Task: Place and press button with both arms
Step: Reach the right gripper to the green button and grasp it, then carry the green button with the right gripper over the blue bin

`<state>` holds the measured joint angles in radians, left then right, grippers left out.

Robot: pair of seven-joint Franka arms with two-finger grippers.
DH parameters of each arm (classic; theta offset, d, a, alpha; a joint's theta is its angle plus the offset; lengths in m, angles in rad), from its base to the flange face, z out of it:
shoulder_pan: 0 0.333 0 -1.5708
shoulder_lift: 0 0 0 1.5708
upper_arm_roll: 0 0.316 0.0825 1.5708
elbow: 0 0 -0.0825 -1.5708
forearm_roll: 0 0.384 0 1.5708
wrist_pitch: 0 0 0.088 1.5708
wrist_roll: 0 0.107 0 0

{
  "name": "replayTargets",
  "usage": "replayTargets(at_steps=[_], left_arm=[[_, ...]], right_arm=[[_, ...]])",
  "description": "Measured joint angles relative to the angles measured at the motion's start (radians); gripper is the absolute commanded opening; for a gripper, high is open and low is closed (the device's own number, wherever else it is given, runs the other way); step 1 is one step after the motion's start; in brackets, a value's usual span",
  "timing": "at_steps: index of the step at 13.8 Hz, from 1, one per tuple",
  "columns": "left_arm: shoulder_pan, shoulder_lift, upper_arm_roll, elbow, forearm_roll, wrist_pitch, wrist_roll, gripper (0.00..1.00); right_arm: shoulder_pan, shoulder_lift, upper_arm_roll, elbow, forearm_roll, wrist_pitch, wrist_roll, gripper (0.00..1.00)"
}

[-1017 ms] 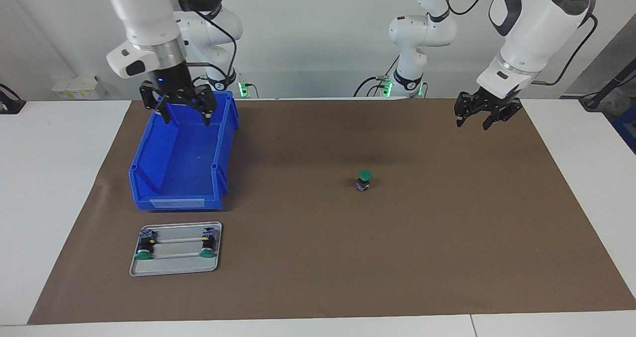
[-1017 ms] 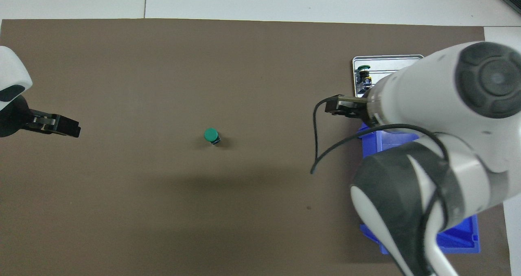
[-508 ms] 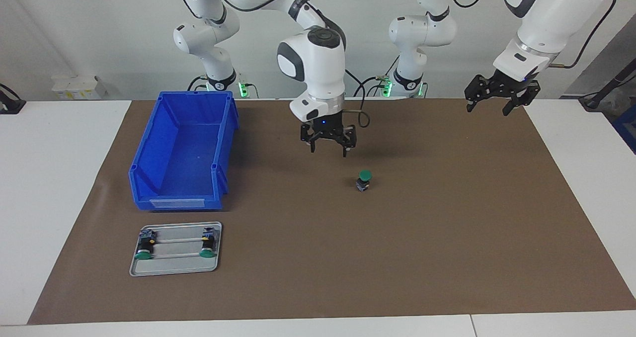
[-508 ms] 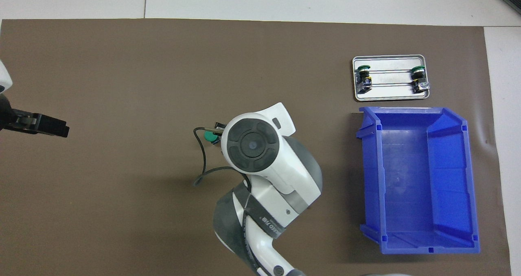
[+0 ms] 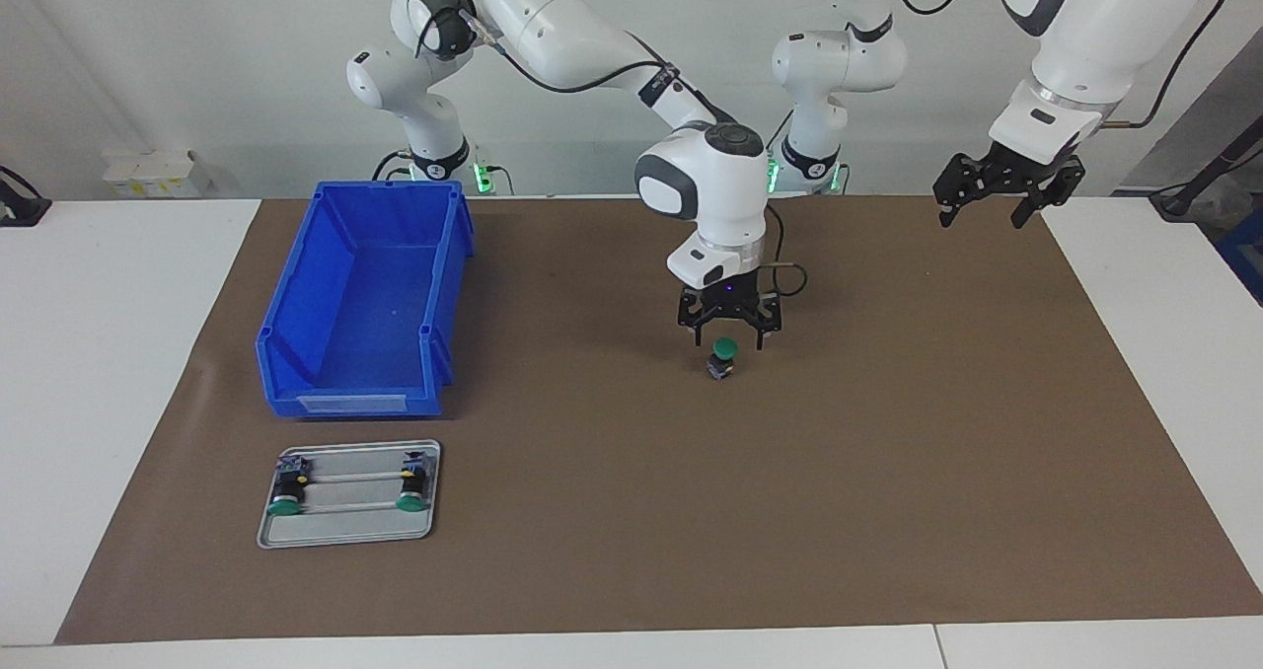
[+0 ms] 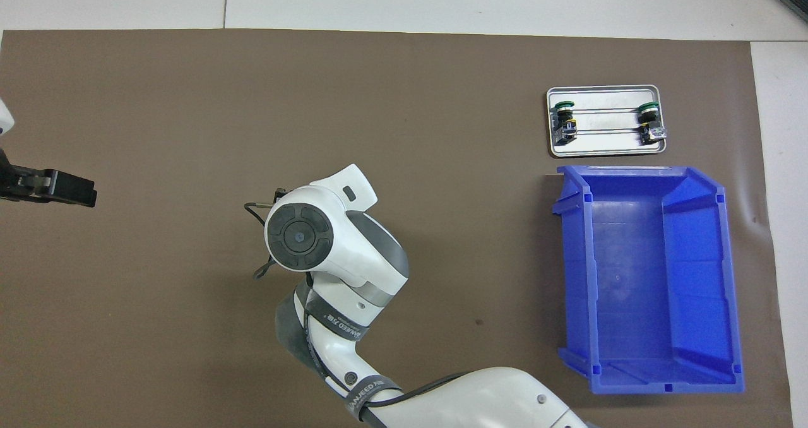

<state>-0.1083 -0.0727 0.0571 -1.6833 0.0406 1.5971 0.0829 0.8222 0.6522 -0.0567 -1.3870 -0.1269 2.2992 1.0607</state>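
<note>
A button with a round green cap stands upright on the brown mat near the table's middle. My right gripper hangs straight down right over it, open, one fingertip on each side of the cap. I cannot tell whether they touch it. In the overhead view the right arm's wrist hides both the button and that gripper. My left gripper hangs open and empty in the air over the mat's edge at the left arm's end, also seen from above as the left gripper.
A blue bin stands empty toward the right arm's end. Farther from the robots than the bin lies a metal tray holding two more green-capped buttons on their sides.
The right arm swung from over the blue bin to the table's middle and came down over the button. The left gripper drew up and outward toward its end of the table.
</note>
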Motion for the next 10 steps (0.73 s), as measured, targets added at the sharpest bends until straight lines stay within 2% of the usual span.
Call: replayTargets(at_steps=[5, 6, 7, 10], left_arm=[[0.001, -0.005, 0.000, -0.050, 0.003, 0.070, 0.011, 0.99], [0.006, -0.008, 0.000, -0.061, 0.003, 0.078, 0.013, 0.99], [0.012, -0.011, 0.000, -0.068, 0.003, 0.081, 0.017, 0.99], [0.016, -0.023, 0.000, -0.078, 0.004, 0.082, 0.019, 0.99]], right_arm=[[0.002, 0.012, 0.000, -0.012, -0.032, 0.014, -0.003, 1.00], [0.003, 0.012, 0.000, -0.026, -0.033, 0.014, -0.003, 0.96], [0.006, 0.013, 0.000, -0.036, -0.035, 0.013, -0.004, 0.80], [0.008, 0.012, 0.000, -0.043, -0.037, 0.013, -0.013, 0.23]])
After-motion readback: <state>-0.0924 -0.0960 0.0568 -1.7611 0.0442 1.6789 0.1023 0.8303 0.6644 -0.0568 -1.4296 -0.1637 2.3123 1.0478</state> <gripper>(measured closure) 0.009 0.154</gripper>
